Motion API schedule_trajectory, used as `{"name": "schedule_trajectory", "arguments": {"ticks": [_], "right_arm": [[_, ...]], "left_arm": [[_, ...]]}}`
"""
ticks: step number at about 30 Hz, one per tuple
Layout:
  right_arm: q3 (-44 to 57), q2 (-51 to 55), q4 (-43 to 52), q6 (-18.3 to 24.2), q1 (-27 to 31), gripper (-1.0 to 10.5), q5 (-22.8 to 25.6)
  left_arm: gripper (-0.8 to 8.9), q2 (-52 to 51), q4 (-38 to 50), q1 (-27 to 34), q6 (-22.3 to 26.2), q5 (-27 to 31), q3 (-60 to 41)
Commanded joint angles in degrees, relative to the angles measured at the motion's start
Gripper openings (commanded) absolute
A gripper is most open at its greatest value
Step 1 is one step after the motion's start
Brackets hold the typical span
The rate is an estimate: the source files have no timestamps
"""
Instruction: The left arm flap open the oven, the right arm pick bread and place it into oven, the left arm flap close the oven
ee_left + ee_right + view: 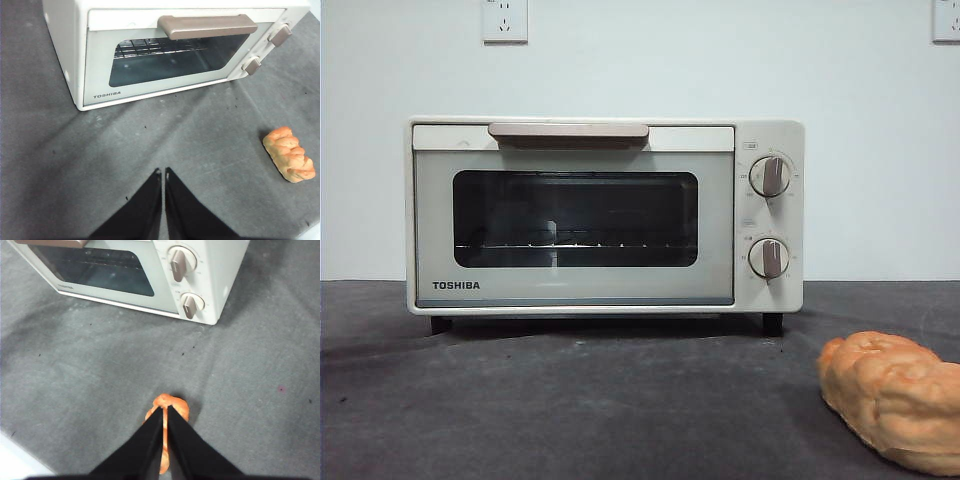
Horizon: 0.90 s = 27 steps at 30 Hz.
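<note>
The cream-white TOSHIBA oven (605, 215) stands at the back of the table with its dark glass door shut and its beige handle (568, 131) at the top; a wire rack shows inside. It also shows in the left wrist view (150, 50) and the right wrist view (150, 275). The golden-orange bread (895, 395) lies on the cloth in front of the oven's knob side, seen also in the left wrist view (289, 154). My left gripper (163, 172) is shut and empty, well in front of the oven. My right gripper (165, 410) is shut, above the bread (172, 405), which its jaws mostly hide.
The table is covered with a dark grey cloth (570, 400). Two round knobs (770, 176) sit on the oven's right panel. A white wall with sockets (505, 20) is behind. A pale table edge shows in the right wrist view (20, 460).
</note>
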<state>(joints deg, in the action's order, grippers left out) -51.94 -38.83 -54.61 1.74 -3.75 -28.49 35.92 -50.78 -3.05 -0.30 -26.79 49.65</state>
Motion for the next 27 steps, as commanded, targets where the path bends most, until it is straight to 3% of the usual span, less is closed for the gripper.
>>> {"name": "schedule_trajectory", "arguments": {"ticks": [1,5,6,18,22,27], "right_arm": [[-0.92,-0.39,0.55,0.83,-0.15,0.7,0.04],[-0.92,-0.39,0.52,-0.31,-0.15,4.2,0.07],[-0.92,-0.39,0.52,-0.74,-0.15,4.5,0.07],[1.09,-2.56,-1.31,-5.90,-4.31,4.5,1.73],[5.92,-3.02,2.71,-9.81,-7.89,4.5,2.54],[13.84,-3.06,10.25,-15.93,-14.51,4.6,7.32]], "left_arm": [[0.16,0.26,0.57,-0.09,1.18,-0.11,1.09],[0.16,0.26,0.55,-0.09,1.18,-0.11,1.09],[0.16,0.26,0.55,-0.09,1.18,-0.11,1.09],[0.16,0.26,0.61,-0.09,1.18,-0.09,1.09],[0.16,0.26,0.63,-0.09,1.18,-0.09,1.09],[0.16,0.26,0.63,-0.09,1.18,-0.09,1.09]]}}
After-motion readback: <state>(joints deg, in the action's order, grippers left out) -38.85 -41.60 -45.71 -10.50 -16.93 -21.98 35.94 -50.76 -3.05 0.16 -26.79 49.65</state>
